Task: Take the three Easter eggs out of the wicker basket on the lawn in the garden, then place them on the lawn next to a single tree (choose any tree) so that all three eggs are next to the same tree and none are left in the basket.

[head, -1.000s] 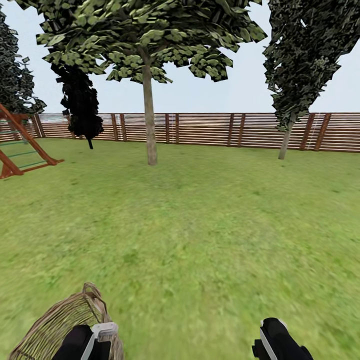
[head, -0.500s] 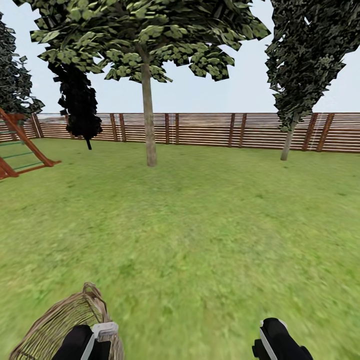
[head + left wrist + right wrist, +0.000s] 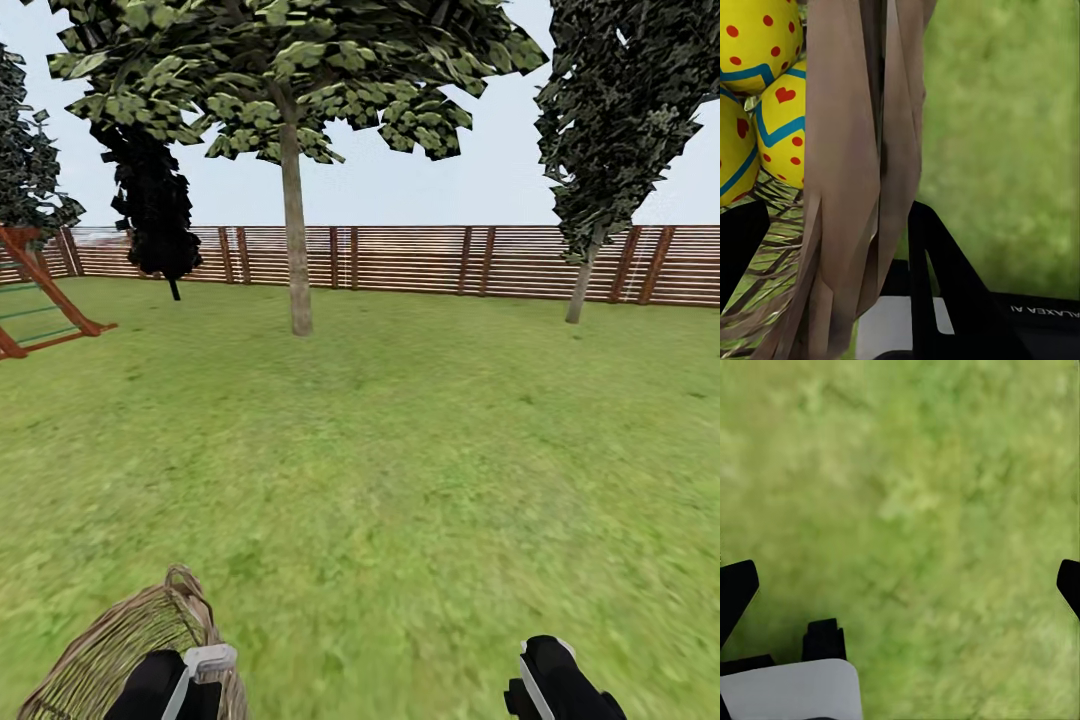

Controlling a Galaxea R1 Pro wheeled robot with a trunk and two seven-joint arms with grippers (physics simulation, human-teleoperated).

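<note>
Out at the back, a brown slatted wooden fence [image 3: 420, 260] runs right across the yard under a pale, flat sky [image 3: 400, 180]. Far left, the red-brown frame of a wooden playset [image 3: 40, 295] leans in at the edge, green rungs showing. Just in front of the fence stands a small all-black tree [image 3: 155, 215]. Over on the right, a narrow dark-green tree [image 3: 615, 120] rises on a thin, slanting trunk.
</note>
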